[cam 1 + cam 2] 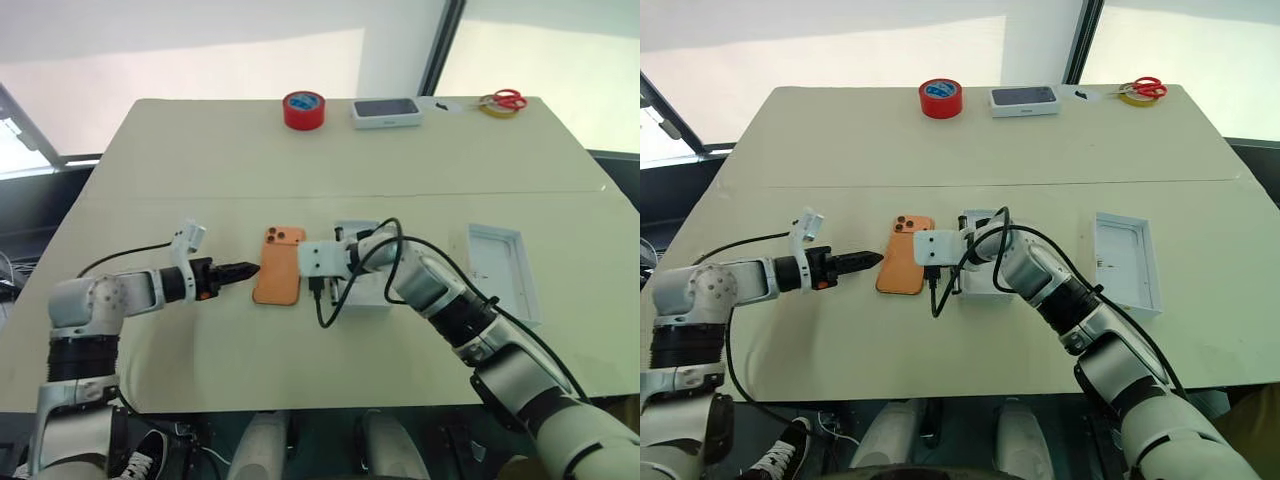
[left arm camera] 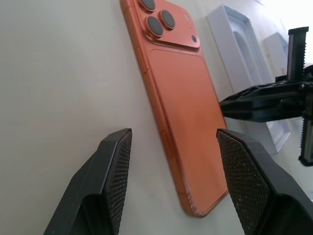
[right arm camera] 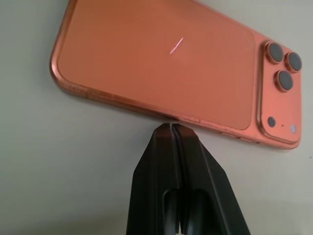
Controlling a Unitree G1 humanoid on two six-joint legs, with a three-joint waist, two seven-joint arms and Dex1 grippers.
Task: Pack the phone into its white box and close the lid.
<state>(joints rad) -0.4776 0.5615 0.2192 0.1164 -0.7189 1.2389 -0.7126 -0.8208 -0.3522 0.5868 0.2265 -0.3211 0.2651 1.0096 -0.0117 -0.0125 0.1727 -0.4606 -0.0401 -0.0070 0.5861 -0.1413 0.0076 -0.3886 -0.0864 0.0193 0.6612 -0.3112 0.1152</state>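
Note:
The orange phone lies back up on the table, its lenses at the far end. My left gripper is open at the phone's left edge, and its fingers straddle the near end of that edge. From the other side, my right gripper is shut, with its tips against the phone's right long edge. The white box sits just right of the phone, mostly covered by my right arm, so its floor is hidden. The lid lies open side up further right, white inside.
At the table's far edge stand a red tape roll, a closed white box with a dark top, and red-handled scissors on a yellow tape roll. A seam crosses the table behind the phone.

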